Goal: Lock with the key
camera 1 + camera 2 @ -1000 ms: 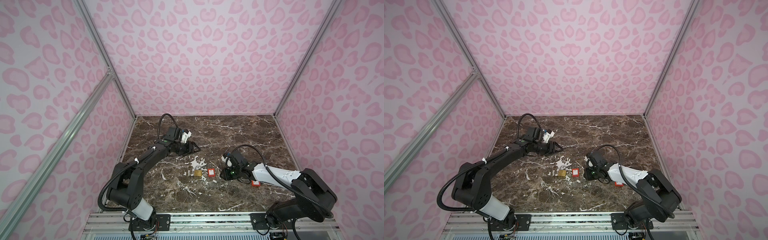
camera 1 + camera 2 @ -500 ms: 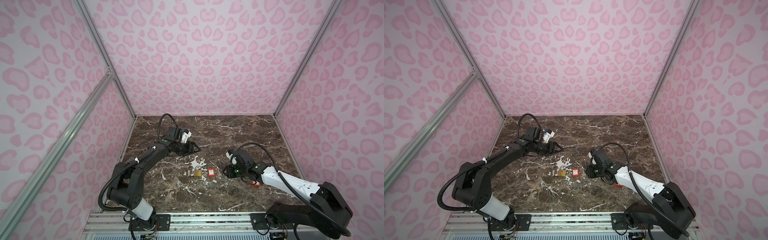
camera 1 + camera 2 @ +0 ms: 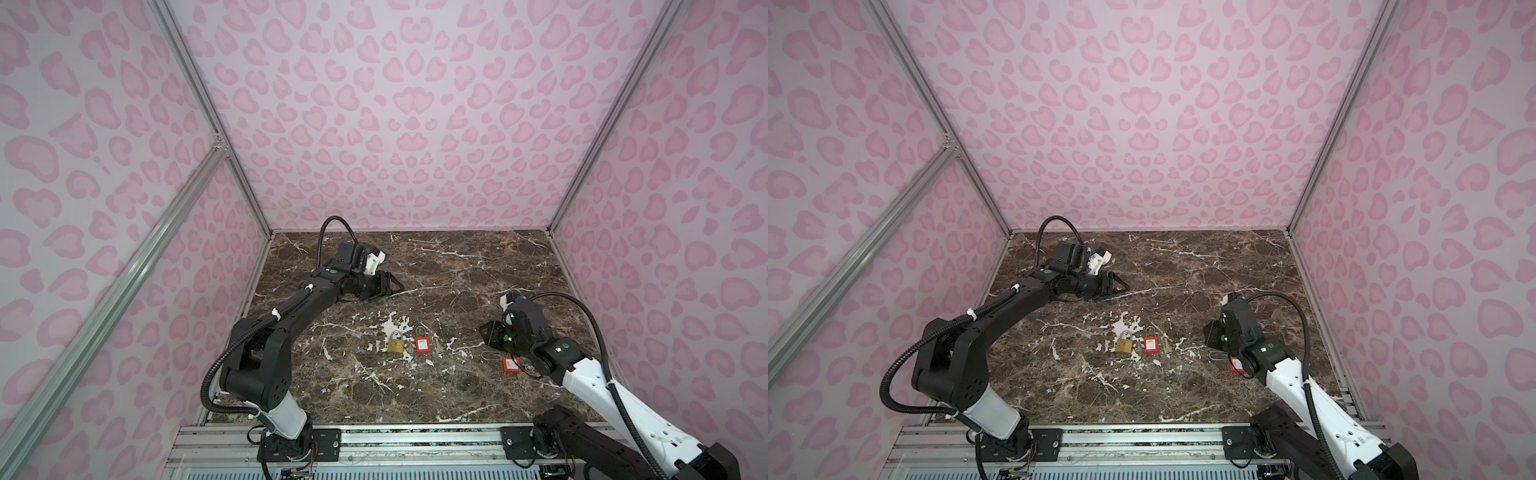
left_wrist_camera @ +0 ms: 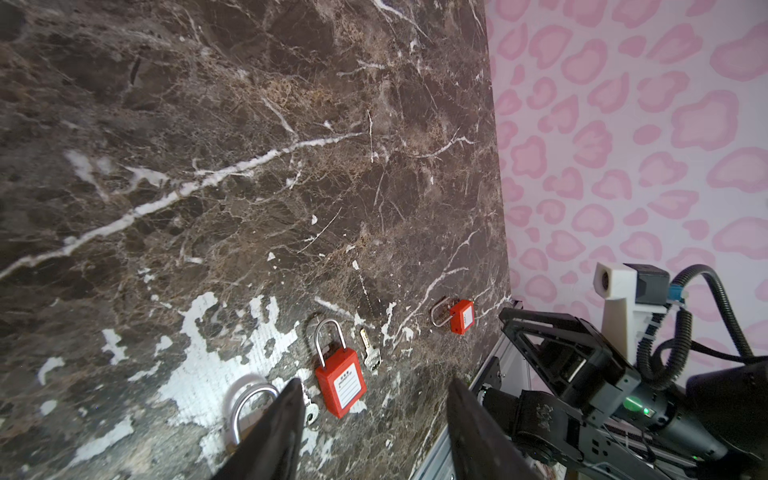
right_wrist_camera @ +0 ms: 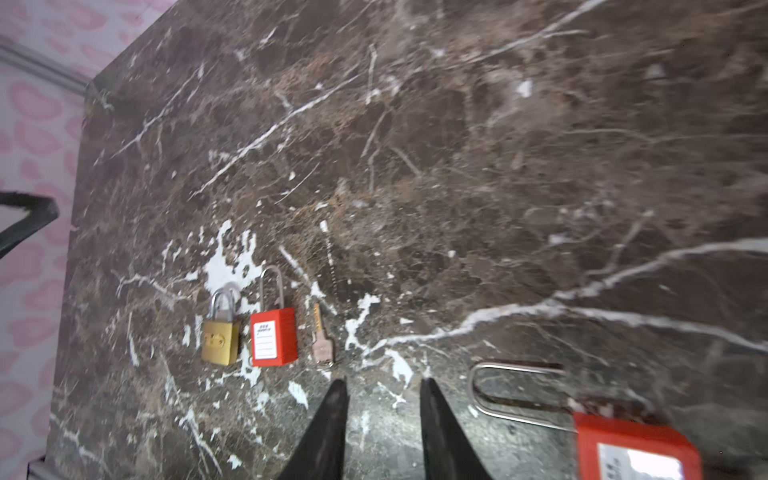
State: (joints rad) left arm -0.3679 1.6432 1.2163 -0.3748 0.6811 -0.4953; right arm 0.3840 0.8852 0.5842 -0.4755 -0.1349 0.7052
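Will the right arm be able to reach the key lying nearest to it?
Probably yes. The right end effector is open and empty, and the key lies just ahead, with only bare table between.

Robot test booth — pink-print walls [image 3: 407, 124], aluminium frame [image 3: 112, 297], marble tabletop [image 3: 478, 266].

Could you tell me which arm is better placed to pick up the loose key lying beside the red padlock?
The right. The right gripper has its fingers open and empty, pointing toward the key just ahead. The left gripper is open too but farther off, near the back of the table.
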